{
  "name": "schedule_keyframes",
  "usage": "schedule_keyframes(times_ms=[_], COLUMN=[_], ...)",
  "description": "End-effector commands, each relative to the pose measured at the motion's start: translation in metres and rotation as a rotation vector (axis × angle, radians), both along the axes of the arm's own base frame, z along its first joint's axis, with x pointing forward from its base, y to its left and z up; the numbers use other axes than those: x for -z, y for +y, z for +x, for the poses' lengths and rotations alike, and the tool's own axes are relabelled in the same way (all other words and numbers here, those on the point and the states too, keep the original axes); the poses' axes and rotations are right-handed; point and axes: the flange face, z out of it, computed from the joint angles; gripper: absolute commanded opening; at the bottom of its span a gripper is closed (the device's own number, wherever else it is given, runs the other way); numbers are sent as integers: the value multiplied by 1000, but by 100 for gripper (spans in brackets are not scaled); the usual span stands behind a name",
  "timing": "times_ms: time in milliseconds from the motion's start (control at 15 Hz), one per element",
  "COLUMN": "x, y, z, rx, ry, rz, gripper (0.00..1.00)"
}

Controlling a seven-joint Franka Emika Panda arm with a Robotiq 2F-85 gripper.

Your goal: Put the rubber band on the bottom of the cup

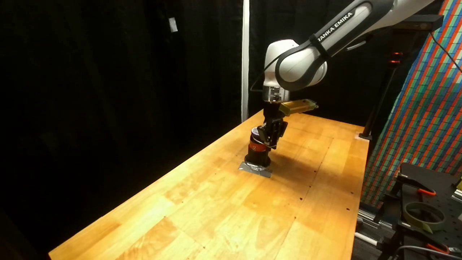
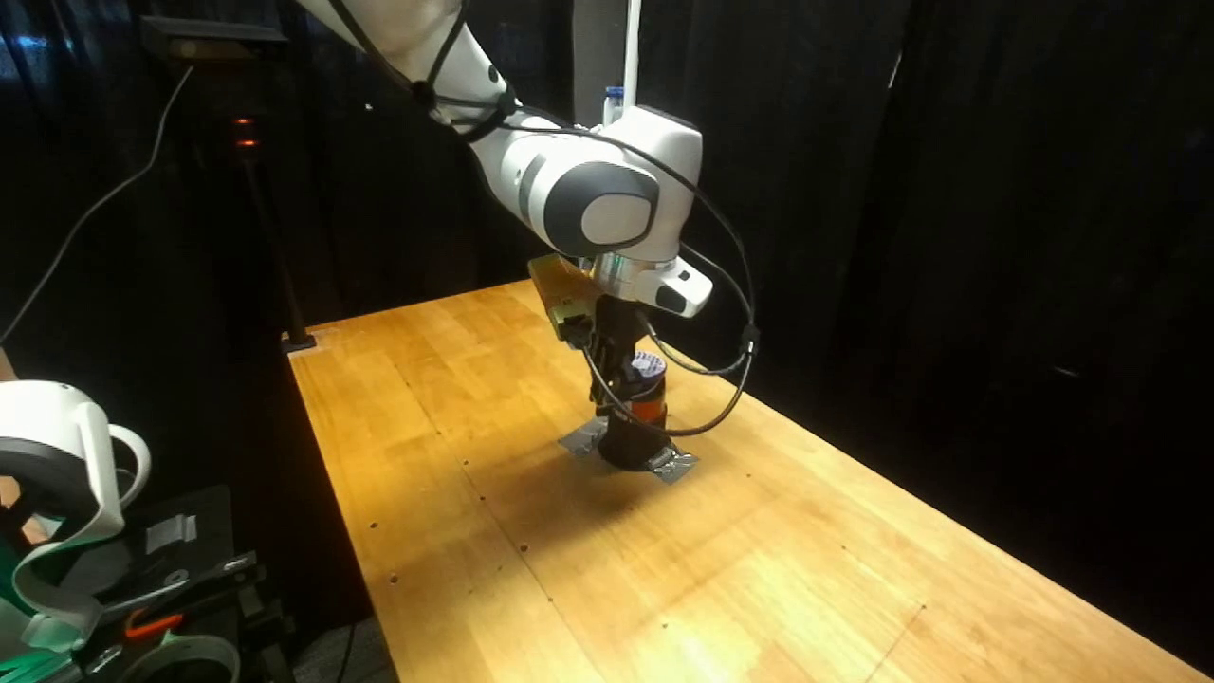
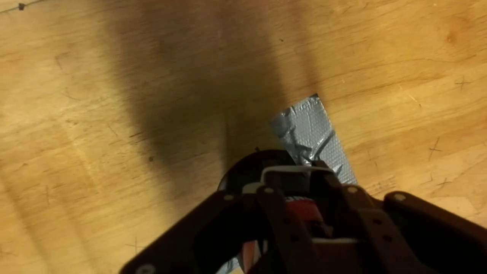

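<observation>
"Since the gripper (image 3: 296, 179) crowds the bottom of the wrist view, can you make out how its fingers (image 3: 279, 217) stand?"

"Apart. A pale rubber band (image 3: 296, 168) is stretched across their tips, and the orange-red stripe (image 3: 305, 210) of the cup (image 1: 258, 153) shows through the gap. Whether the band also circles the cup, I can't tell."

"And where's the cup?"

"Upright on the wooden table (image 1: 223, 209), just beside the fingers, grey tape (image 1: 255, 170) at its base. The gripper covers part of it in both exterior views, and in an exterior view a black cable (image 2: 683, 433) crosses its front as well."

"Anything to read?"

"'RANKA EMIKA' on the arm (image 1: 301, 66), in white capitals, with a black strap (image 1: 319, 46) where the word begins. The stripe has a pale mark and the cup's top a printed label (image 2: 649, 364); both are too small to make out."

"And the curved white object (image 2: 47, 408), in an exterior view?"

"Cut off by the left edge; I can't say what it is. A roll of tape (image 2: 194, 645) below it runs off the bottom."
</observation>
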Motion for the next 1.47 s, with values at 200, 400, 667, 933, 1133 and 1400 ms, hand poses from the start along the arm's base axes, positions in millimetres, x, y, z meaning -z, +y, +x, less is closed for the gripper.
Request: schedule_keyframes(times_ms=[200, 400, 667, 933, 1133, 1400], x=[-21, -21, -12, -4, -1, -5], y=[7, 13, 9, 1, -6, -8], z=[-38, -46, -67, -87, -102, -121], rx=[-33, -70, -99, -121, -130, -153], ry=[-229, -358, -470, -521, -549, -641], rz=[-24, -30, -55, -71, -73, -69], gripper=[0, 1, 1, 1, 1, 1])
